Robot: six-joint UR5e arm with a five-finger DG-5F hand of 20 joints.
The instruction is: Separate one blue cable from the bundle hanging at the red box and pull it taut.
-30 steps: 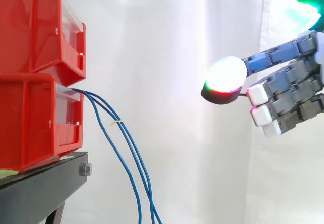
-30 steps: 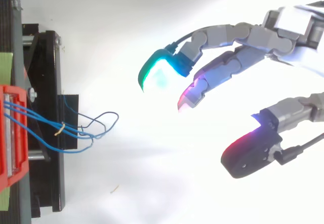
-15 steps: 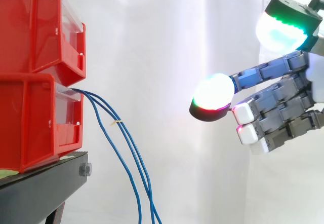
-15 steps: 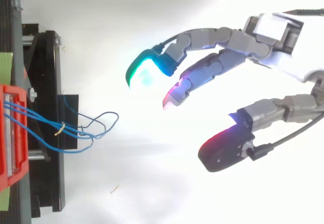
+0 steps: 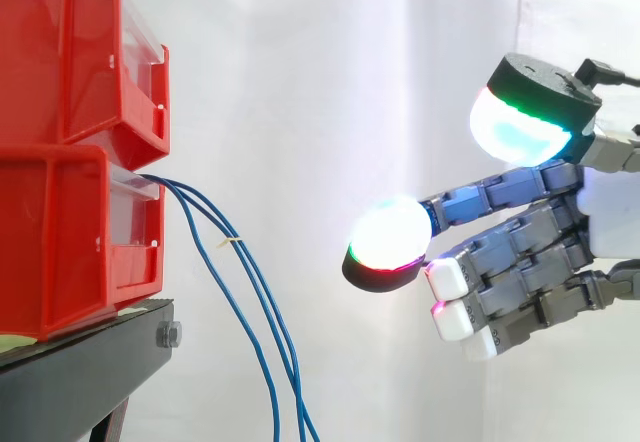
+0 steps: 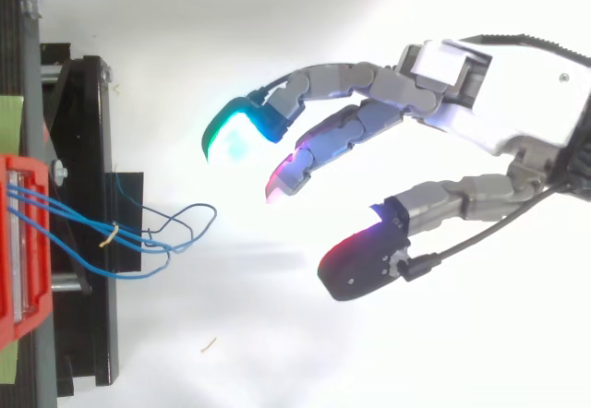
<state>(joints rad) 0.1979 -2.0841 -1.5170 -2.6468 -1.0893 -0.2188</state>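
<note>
Several thin blue cables (image 5: 245,292) come out of the lower red box (image 5: 70,237) and hang down past the black stand (image 5: 80,382), tied together by a small yellow band (image 5: 233,241). From above, the cables (image 6: 138,233) loop out to the right of the box. My hand (image 5: 540,252) hangs to the right of the bundle, apart from it, with relaxed fingers spread toward the cables and nothing between them. In the top view the hand (image 6: 480,113) reaches left, its glowing fingertips (image 6: 231,140) a short way from the cable loops.
A second red box (image 5: 80,62) is stacked on the lower one. A white curtain (image 5: 330,112) hangs behind. There is open space between the hand and the cables.
The hand has moved left and down toward the cable bundle over the last second. The cables have not moved.
</note>
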